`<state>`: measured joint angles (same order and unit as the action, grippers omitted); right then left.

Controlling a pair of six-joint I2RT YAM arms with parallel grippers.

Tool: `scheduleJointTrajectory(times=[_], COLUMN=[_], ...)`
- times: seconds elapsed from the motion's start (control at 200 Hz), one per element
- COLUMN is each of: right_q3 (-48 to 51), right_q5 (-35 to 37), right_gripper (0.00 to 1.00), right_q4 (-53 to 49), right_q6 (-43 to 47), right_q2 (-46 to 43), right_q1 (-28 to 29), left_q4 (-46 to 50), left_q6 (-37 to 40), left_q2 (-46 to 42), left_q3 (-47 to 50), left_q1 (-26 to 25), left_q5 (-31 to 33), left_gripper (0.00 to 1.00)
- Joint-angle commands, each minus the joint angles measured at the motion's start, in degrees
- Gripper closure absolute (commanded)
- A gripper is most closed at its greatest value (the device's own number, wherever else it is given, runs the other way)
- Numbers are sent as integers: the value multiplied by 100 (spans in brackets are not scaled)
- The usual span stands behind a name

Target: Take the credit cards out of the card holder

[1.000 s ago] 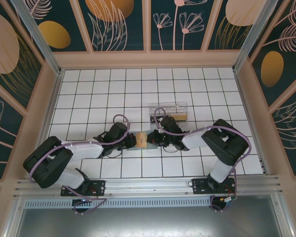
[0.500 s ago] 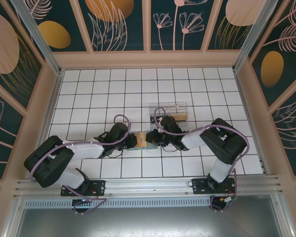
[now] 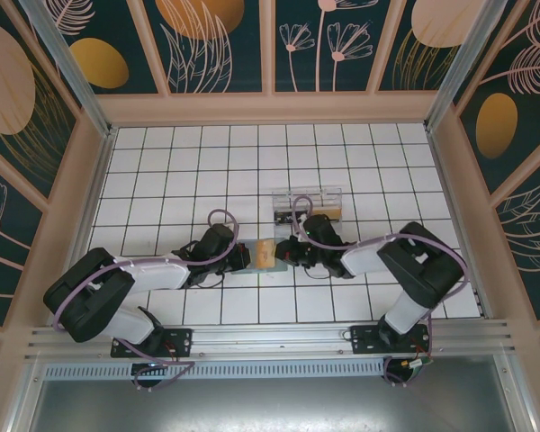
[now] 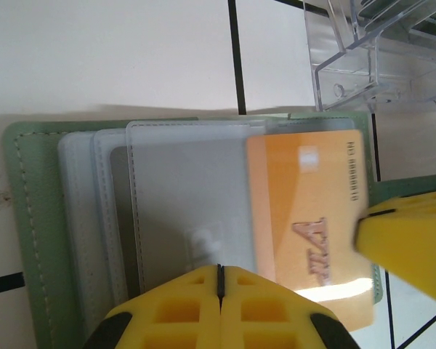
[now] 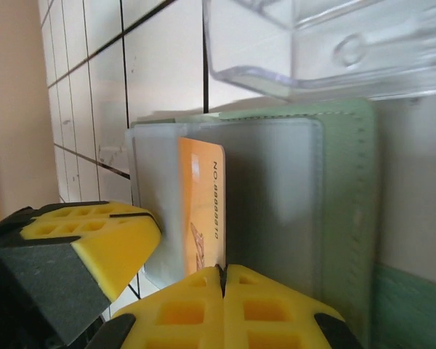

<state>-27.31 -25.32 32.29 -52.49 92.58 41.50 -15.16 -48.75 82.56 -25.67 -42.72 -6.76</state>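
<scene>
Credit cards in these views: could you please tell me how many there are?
2. An orange card sticks partway out of the clear sleeves of the wallet, pinched by the right gripper. What looks like a grey card sits inside the sleeves. More may be hidden beneath.

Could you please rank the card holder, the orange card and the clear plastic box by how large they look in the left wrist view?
1. card holder, the largest by far.
2. orange card.
3. clear plastic box, but the frame edge crops it, so this place is unsure.
</scene>
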Motion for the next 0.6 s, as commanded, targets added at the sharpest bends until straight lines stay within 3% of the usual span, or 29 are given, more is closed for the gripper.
scheduleJointTrajectory(times=[0.0,0.26,0.37,0.445,0.515,0.596], right_q3=[192,208,-68,-375,-710,-1145], right_q5=[152,423,687,944,1235,1600], right_gripper=[100,100,100,100,100,100], right_q4=[-442,-1823,-2688,-3308,-3861,-4401], right_q6=[303,995,1492,1901,2321,2845], right_q2=[-490,-1910,-2534,-2899,-3144,-3287], right_q1=[-164,-509,-557,-563,-563,-559], left_q4=[443,444,436,442,469,505], left_q6=[-25,-26,-19,-26,-34,-14], left_q2=[-28,-120,-294,-501,-747,-1054], left_q3=[115,26,-71,-151,-218,-243], left_q1=[-18,-20,-25,-18,-17,-22], left_q5=[184,150,118,137,260,496], left_gripper=[100,99,93,81,57,41])
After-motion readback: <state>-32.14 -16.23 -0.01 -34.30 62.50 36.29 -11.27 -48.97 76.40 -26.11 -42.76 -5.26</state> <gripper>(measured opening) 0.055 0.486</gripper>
